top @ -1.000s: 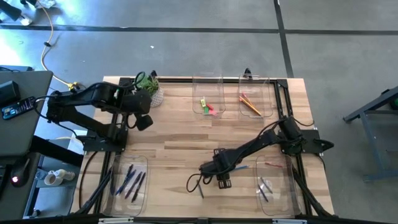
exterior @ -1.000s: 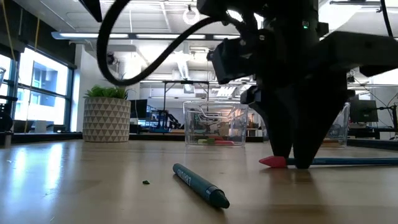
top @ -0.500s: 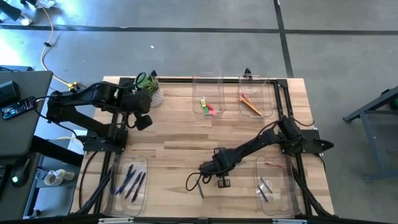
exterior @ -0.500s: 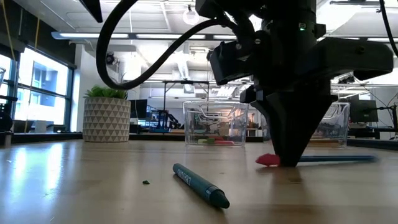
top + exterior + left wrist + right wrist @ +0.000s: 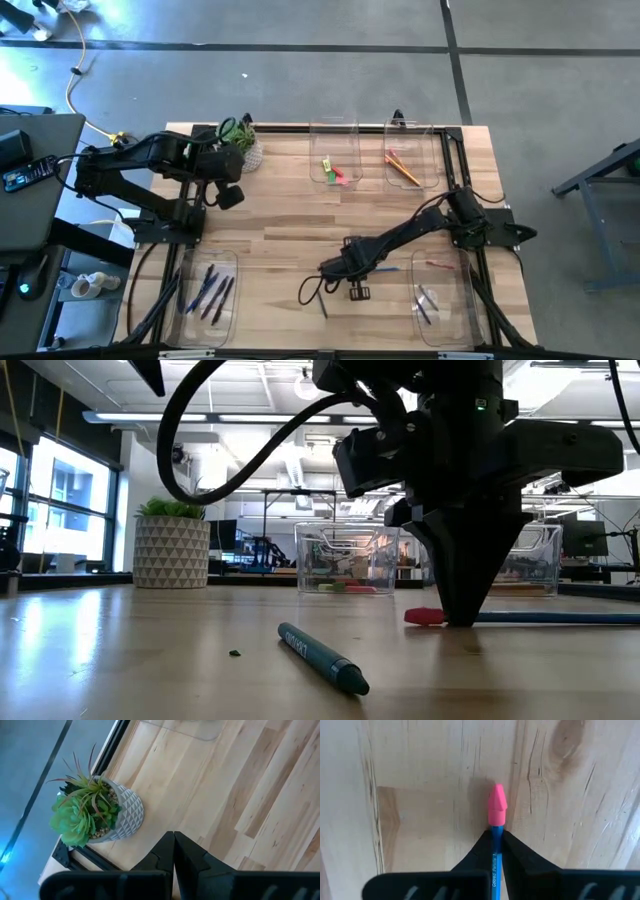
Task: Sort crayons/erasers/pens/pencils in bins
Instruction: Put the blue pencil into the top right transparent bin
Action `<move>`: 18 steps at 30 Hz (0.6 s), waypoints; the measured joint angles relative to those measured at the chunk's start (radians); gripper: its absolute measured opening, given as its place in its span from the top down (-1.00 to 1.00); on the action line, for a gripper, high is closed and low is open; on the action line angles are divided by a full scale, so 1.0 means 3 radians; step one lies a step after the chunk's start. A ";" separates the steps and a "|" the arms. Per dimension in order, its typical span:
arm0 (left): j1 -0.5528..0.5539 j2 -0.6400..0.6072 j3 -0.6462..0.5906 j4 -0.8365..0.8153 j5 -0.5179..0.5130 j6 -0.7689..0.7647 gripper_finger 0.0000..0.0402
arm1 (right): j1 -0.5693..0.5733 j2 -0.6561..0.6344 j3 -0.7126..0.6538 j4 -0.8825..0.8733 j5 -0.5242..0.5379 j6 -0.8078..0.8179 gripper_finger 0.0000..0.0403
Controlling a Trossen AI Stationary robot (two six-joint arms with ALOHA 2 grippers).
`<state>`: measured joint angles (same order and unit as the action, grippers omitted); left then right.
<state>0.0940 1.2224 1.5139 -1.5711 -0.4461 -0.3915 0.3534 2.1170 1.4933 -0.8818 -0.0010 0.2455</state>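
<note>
Pink-capped and blue, the pencil [image 5: 496,827] is caught between your right gripper [image 5: 357,290]'s jaws, which are clamped on its shaft just behind the pink eraser tip [image 5: 424,617]. Your right arm stretches low from its base at the table's right edge toward the near middle, wrist bent straight down, fingertips touching the table [image 5: 290,225]. The pencil lies flat on the wood, pointing toward the near right bin [image 5: 440,300]. A teal crayon [image 5: 322,657] lies loose just beside the gripper, nearer the front edge. Two bins [image 5: 334,152] at the far edge hold erasers [image 5: 332,171] and pencils [image 5: 402,167]. Your left gripper [image 5: 232,195] waits folded by the potted plant [image 5: 92,812] at the far left corner, jaws together.
</note>
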 joint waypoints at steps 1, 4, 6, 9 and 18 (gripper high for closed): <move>0.0000 0.0000 0.0000 0.0001 0.0000 0.0010 1.00 | -0.0001 0.0001 0.0022 -0.0018 0.0000 0.0000 0.99; 0.0000 0.0001 0.0000 0.0001 0.0000 0.0034 1.00 | -0.0003 0.0017 0.0096 -0.0097 0.0001 0.0003 0.99; 0.0000 0.0001 0.0000 0.0001 0.0000 0.0028 1.00 | -0.0003 0.0029 0.0154 -0.0141 0.0043 0.0051 0.99; 0.0000 0.0001 0.0000 0.0003 0.0000 0.0016 1.00 | -0.0021 0.0032 0.0260 -0.0170 0.0155 0.0147 1.00; 0.0000 0.0001 0.0000 0.0004 0.0001 0.0009 1.00 | -0.0070 0.0025 0.0610 -0.0431 0.0426 0.0378 1.00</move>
<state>0.0940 1.2228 1.5139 -1.5700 -0.4458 -0.3889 0.3325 2.1246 1.6762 -1.0110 0.1269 0.3589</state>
